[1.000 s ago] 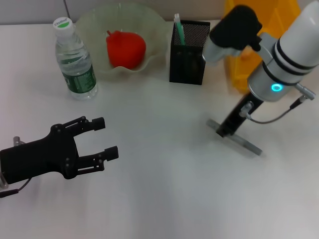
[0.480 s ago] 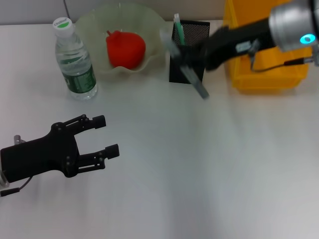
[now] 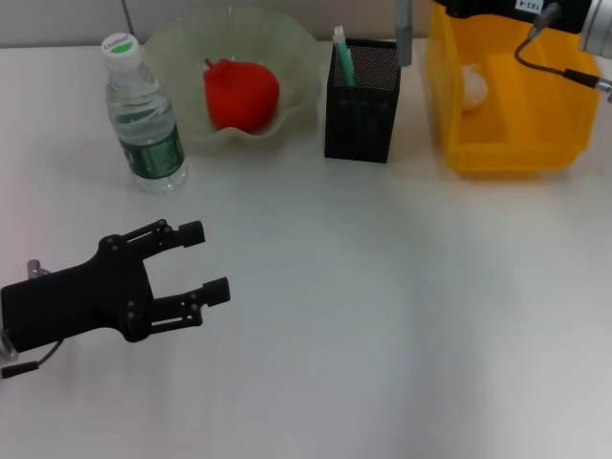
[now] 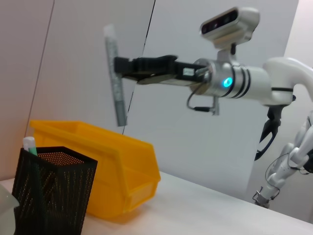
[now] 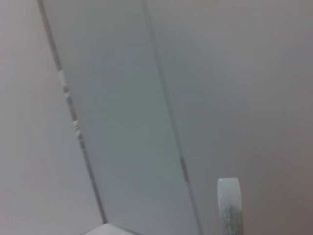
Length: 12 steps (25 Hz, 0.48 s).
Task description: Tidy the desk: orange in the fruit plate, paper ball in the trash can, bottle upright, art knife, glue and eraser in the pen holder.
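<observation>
i see a red-orange orange in a pale-green fruit plate, a black mesh pen holder, a bright yellow trash can, a white paper ball, and a green-labelled bottle.

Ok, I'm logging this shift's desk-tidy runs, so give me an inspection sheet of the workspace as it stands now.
Surface: white desk, no spills seen.
Job's things: orange in the fruit plate; bottle upright beside the plate; paper ball in the yellow trash can; pen holder with a green-and-white stick standing in it; grey art knife held high above the holder.
Clutter: nothing seen.
Grippers: left claw open, empty, hovering low over the desk's near left; right claw shut on the art knife, raised by the trash can.
Cables: black cable looping off the right arm over the trash can.
Surroundings: pale wall panels behind the desk.
</observation>
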Each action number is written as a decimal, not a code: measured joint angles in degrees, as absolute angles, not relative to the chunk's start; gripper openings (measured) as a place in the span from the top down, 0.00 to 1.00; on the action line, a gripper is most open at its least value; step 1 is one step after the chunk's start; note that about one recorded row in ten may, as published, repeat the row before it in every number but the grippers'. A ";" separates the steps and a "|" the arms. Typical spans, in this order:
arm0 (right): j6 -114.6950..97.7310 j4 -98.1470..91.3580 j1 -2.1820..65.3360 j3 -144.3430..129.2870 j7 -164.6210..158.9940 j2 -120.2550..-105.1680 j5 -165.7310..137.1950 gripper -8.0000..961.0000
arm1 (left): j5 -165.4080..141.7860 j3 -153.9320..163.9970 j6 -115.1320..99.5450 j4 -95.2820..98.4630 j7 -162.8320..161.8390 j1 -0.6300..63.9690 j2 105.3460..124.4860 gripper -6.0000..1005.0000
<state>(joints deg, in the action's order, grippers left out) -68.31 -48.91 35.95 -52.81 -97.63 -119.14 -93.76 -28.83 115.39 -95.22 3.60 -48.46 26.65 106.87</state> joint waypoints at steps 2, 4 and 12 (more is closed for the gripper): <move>-66.31 -46.31 36.60 -52.37 -94.78 -119.14 -92.64 0.85 | -28.83 115.39 -95.29 3.60 -48.42 26.64 106.87 0.15; -64.34 -44.16 37.37 -52.47 -92.20 -119.23 -92.00 0.85 | -28.86 115.40 -95.33 3.60 -48.38 26.66 106.87 0.15; -57.14 -34.55 42.19 -53.04 -82.04 -119.43 -89.77 0.85 | -29.22 115.40 -95.39 3.60 -48.28 26.93 106.84 0.15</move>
<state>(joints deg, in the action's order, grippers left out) -57.14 -34.55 42.19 -53.04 -82.04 -119.43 -89.77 -29.22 115.40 -95.39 3.60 -48.28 26.93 106.84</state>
